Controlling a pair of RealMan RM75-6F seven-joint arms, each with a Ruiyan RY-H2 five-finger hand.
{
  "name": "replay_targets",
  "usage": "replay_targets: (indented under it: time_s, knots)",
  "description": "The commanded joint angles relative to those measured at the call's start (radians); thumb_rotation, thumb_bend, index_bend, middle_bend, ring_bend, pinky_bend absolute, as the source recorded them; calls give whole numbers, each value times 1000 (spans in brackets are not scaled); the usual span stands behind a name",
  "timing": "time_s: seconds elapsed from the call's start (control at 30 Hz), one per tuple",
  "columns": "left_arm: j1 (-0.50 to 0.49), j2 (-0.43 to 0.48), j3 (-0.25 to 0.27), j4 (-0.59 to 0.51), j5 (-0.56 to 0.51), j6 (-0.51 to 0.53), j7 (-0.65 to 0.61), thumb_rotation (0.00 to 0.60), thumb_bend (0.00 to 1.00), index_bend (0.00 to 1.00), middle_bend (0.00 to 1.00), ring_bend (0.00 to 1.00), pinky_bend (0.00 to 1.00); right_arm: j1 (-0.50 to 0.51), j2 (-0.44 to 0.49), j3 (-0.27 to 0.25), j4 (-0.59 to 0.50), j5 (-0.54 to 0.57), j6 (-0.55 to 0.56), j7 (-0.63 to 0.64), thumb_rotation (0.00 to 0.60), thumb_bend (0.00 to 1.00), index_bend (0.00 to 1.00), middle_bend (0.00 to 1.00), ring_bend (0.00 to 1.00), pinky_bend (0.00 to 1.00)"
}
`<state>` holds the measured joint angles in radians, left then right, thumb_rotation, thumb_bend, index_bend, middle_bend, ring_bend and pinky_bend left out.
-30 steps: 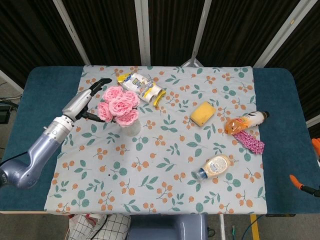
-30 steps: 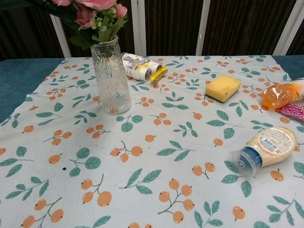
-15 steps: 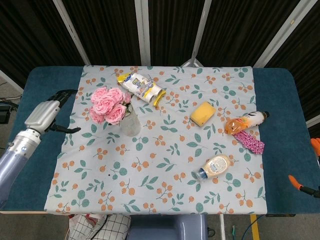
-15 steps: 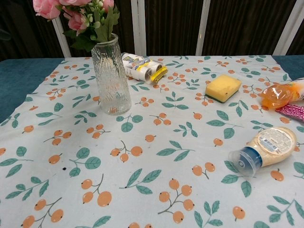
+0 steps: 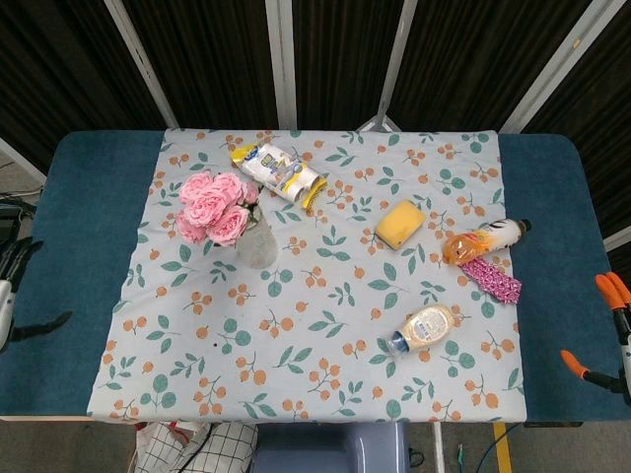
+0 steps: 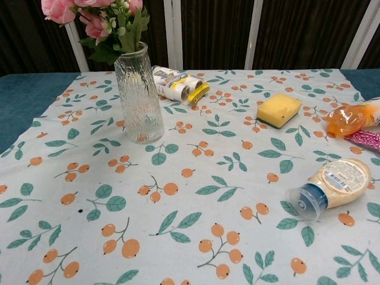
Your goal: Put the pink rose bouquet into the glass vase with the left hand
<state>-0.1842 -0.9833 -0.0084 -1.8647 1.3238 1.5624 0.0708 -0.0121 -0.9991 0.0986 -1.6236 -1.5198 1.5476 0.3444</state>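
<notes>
Step in hand: placement looks done; the pink rose bouquet [image 5: 216, 204] stands in the glass vase [image 5: 257, 244], free of any hand.
Left hand [image 5: 14, 296]: at the far left edge of the head view, well apart from the vase; dark fingers spread, holding nothing.
Right hand [image 5: 611, 330]: only orange-tipped parts show at the right edge of the head view; it is wide open.
Next move: judged to call for nothing beyond keeping the left arm off the vase; a check that the stems sit steady would suffice.
Bouquet appearance: pink blooms bunched above green leaves, leaning toward the vase's left side in both views.
Vase appearance: clear ribbed glass, upright on the floral tablecloth [image 6: 190, 237], near the yellow-ended packet [image 6: 178, 84].
Risk: the leaning blooms could tip a light vase; judgement only.
</notes>
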Motion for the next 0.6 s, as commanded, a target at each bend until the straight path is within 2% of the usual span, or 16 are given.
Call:
replay_targets:
  time_s: [0.03,0.37,0.6]
  knots:
    - [64,-58,34,52,52,68,0,600,203,138,74,0,92,4,-2,-2,18,-15,8,-4,600,240,83,31,87,0]
    - [92,-84,26,104,152,132,-26,600,203,139,74,0,92,13,-45,-5,19,-52,36,-84,600,239,83,32,87,0]
    - [97,-85,9,130,131,111,-45,600,204,139,74,0,92,30,-101,-7,53,-47,18,-161,600,240,83,31,87,0]
